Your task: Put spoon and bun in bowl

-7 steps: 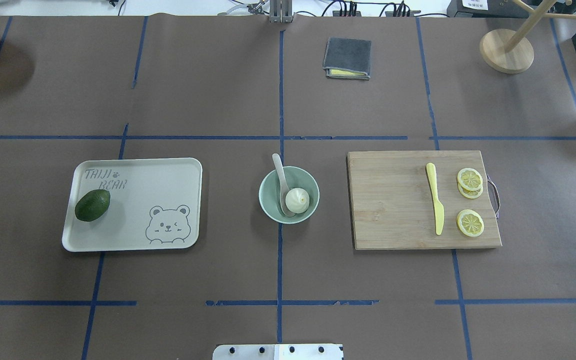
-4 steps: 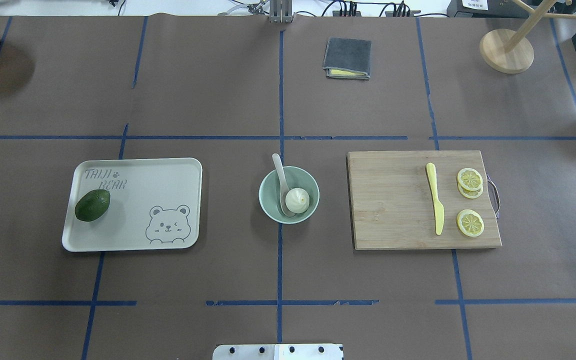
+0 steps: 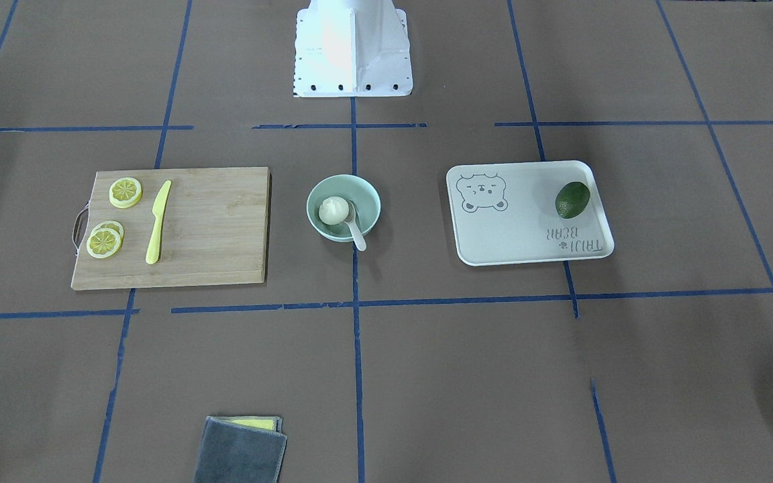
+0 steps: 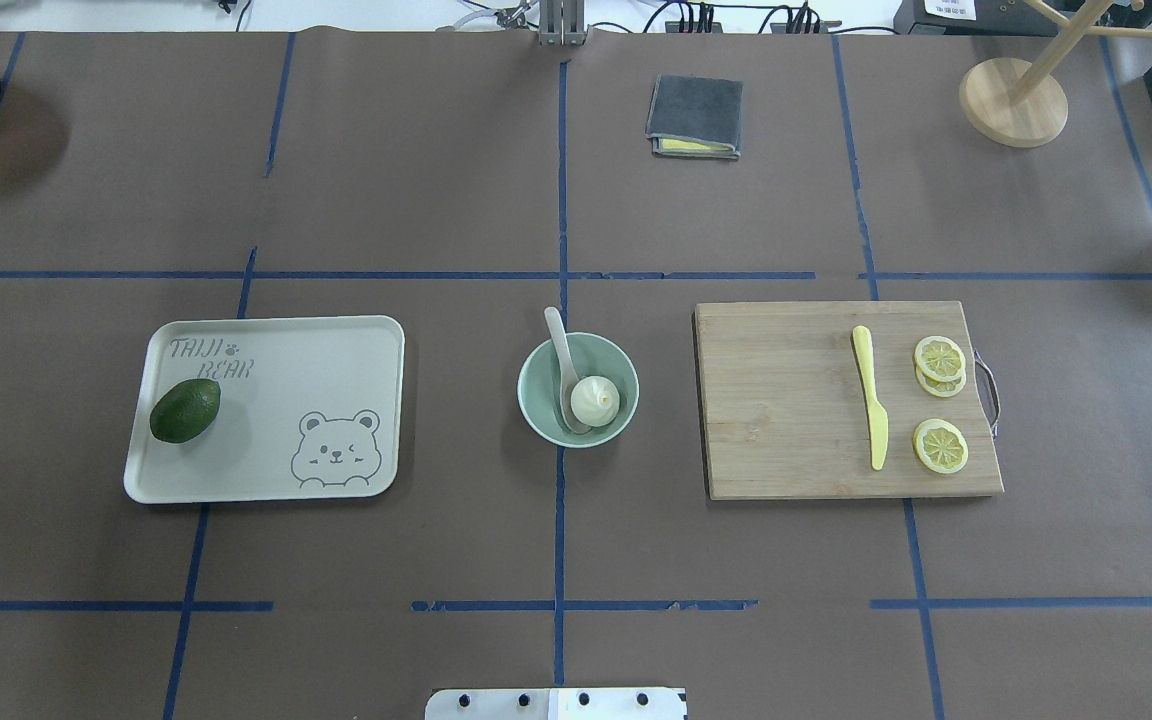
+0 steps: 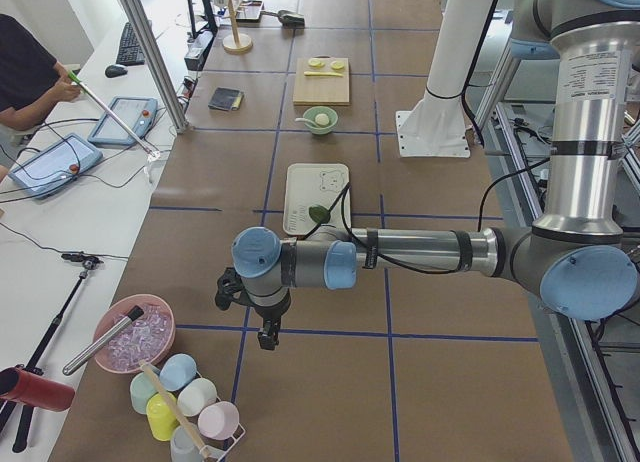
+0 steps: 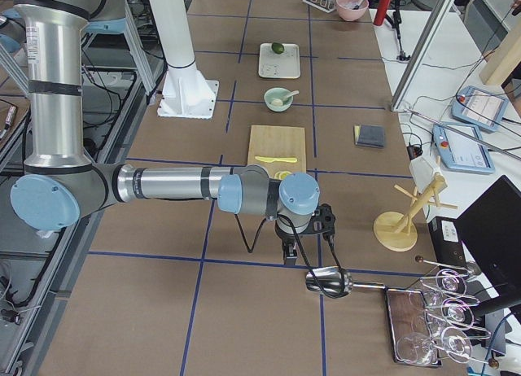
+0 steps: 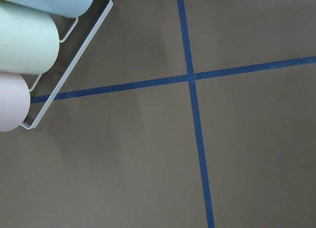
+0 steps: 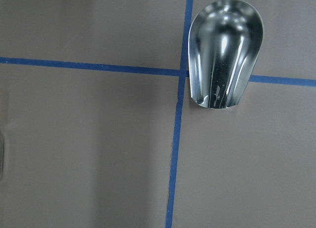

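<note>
The mint-green bowl [image 4: 608,356] stands at the table's middle and also shows in the front view [image 3: 364,197]. The white bun [image 4: 595,400] [image 3: 334,210] sits inside it. The off-white spoon [image 4: 560,348] [image 3: 357,236] lies in the bowl beside the bun, its handle sticking out over the far rim. My left gripper [image 5: 268,338] hangs far off at the table's left end, near a cup rack. My right gripper [image 6: 286,258] hangs at the right end, near a metal scoop. Both show only in the side views, so I cannot tell whether they are open or shut.
A white bear-print tray [image 4: 336,350] with an avocado [image 4: 185,410] lies left of the bowl. A wooden cutting board [image 4: 786,400] with a yellow knife [image 4: 871,400] and lemon slices [image 4: 940,445] lies to its right. A grey cloth [image 4: 695,115] lies at the back. A metal scoop [image 8: 224,55] and a cup rack [image 7: 29,55] lie at the ends.
</note>
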`<act>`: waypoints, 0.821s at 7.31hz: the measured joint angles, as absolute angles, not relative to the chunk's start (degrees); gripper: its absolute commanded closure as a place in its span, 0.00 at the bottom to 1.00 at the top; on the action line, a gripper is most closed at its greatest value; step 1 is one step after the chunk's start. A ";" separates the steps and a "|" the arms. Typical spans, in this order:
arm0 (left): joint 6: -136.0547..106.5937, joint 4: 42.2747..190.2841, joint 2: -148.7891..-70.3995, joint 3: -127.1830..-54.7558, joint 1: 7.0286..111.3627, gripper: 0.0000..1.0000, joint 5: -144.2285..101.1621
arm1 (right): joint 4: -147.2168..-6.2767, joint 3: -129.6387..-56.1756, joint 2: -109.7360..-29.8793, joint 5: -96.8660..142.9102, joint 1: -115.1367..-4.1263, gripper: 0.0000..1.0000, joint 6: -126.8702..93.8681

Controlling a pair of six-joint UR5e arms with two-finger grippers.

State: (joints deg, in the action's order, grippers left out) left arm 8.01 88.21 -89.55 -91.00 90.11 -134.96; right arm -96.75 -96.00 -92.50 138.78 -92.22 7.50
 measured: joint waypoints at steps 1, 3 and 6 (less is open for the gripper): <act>7.95 88.07 -89.81 -91.26 90.14 0.00 -134.91 | -96.76 -95.79 -92.62 138.89 -92.41 0.00 6.88; 7.89 87.97 -90.21 -91.98 90.17 0.00 -134.76 | -96.75 -95.38 -92.84 138.91 -92.80 0.00 6.61; 7.83 87.90 -89.87 -93.12 90.18 0.00 -134.74 | -96.69 -95.17 -92.67 138.95 -92.98 0.00 6.52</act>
